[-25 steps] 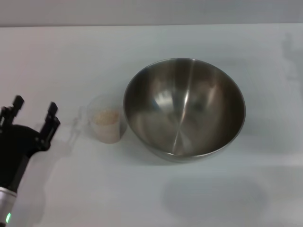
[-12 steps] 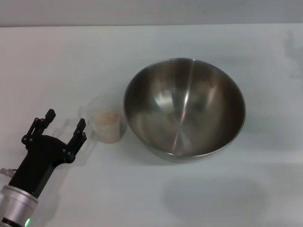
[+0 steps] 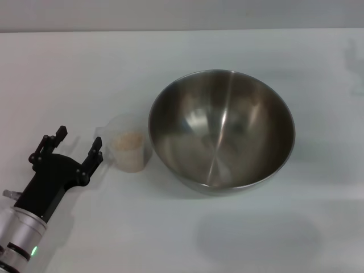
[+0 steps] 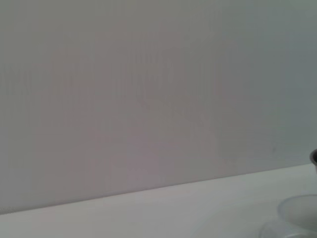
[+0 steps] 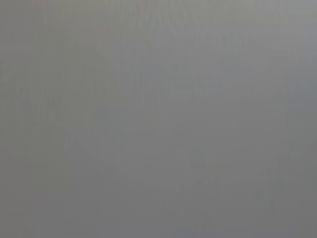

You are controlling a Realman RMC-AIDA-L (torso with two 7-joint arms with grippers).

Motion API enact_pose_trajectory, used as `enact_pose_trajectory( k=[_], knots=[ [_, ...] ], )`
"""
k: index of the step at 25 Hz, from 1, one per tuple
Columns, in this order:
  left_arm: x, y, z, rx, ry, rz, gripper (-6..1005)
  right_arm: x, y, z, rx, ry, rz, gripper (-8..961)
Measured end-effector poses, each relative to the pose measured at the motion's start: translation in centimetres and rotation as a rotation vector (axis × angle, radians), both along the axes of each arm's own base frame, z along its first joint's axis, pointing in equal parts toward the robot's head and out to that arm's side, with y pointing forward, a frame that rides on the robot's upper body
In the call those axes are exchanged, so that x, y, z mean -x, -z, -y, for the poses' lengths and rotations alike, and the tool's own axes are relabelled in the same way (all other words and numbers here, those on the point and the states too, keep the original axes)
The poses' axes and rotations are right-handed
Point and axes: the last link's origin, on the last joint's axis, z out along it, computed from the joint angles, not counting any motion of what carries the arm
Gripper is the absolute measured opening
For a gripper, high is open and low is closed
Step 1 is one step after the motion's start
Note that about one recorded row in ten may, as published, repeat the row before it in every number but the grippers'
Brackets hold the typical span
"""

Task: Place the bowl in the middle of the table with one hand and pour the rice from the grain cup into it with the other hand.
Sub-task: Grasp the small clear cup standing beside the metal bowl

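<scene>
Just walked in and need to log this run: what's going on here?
The left gripper, fingers open, sits on the robot's left of the grain cup, not touching it. The cup stands upright on the table with rice inside, right beside the empty bowl. Nothing has been poured yet. The right arm is out of view.

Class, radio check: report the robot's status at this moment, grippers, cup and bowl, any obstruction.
Left gripper open, empty, just short of the grain cup. Right gripper not in view. Rice in cup; bowl empty, beside cup. Nothing in the way.
</scene>
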Motion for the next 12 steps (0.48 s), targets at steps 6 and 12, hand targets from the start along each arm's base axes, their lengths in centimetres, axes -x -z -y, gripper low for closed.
enact_pose_trajectory(
  k=[6,12],
  knots=[
    [-0.3,0.0,-0.7,0.001,0.012,-0.007,637,-0.1,0.0,0.1,0.000,0.003,0.000,477],
    [-0.2,-0.2,-1.7,-0.007,-0.008,-0.011,634,-0.1,0.1,0.1,0.001,0.002,-0.002,477]
  ],
)
